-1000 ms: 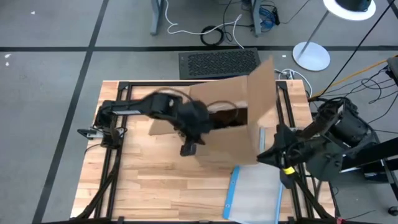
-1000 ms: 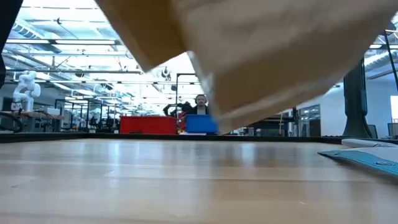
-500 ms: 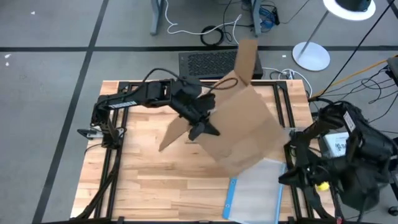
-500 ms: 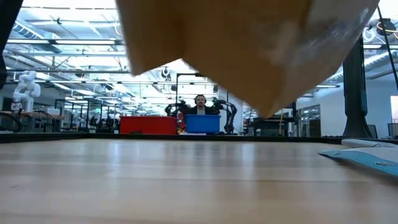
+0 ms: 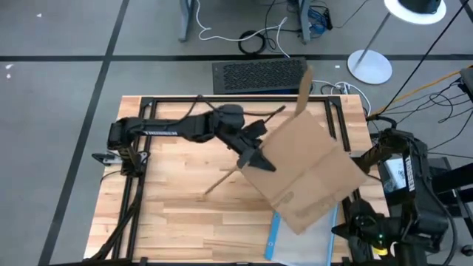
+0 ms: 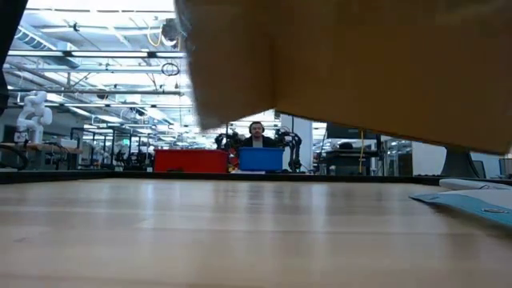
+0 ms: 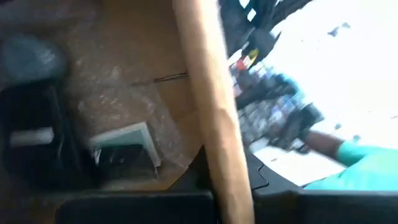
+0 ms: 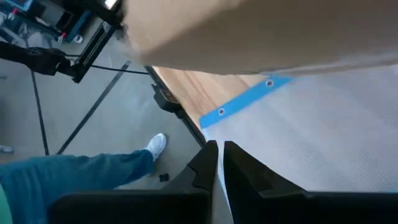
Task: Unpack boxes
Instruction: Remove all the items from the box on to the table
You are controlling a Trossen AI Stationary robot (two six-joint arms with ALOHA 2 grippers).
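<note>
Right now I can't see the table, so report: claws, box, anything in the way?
Left claw shut on box wall, box lifted and tilted. Right claw near shut at table's right edge, over clear pouch. Pouch lies under the box.

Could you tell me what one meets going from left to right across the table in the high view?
Left arm's base → left end effector, shut on the box's edge → cardboard box, lifted and tilted → right arm off the table's right edge.
</note>
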